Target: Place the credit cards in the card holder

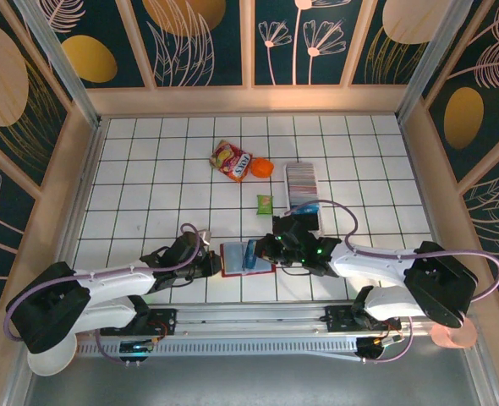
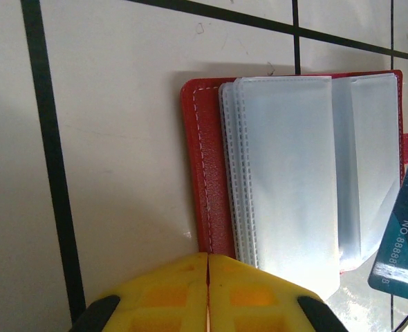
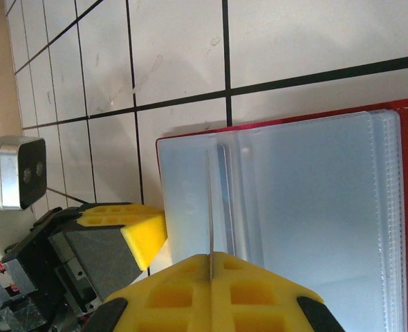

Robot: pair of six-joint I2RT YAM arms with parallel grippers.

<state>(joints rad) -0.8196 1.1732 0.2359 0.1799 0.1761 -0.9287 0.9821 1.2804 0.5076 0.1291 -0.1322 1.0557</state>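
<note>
The red card holder [image 1: 235, 259] lies open on the tiles with its clear pockets [image 2: 294, 173] facing up. My left gripper [image 2: 208, 256] is shut, and its yellow tips sit on the holder's red stitched edge [image 2: 207, 194] with nothing between them. My right gripper [image 3: 211, 257] is shut on a teal credit card [image 2: 401, 242]. That card shows edge-on as a thin line [image 3: 210, 200] over the holder's pockets [image 3: 294, 207]. In the top view the two grippers stand at the holder's left [image 1: 211, 264] and right [image 1: 268, 247] sides. More credit cards [image 1: 301, 179] lie stacked at the back right.
The white tray [image 1: 302, 196] with the cards lies beyond my right arm. A red-and-yellow snack packet [image 1: 231, 161], an orange object [image 1: 261, 167] and a small green packet [image 1: 265, 203] lie further back. Walls ring the tiled floor.
</note>
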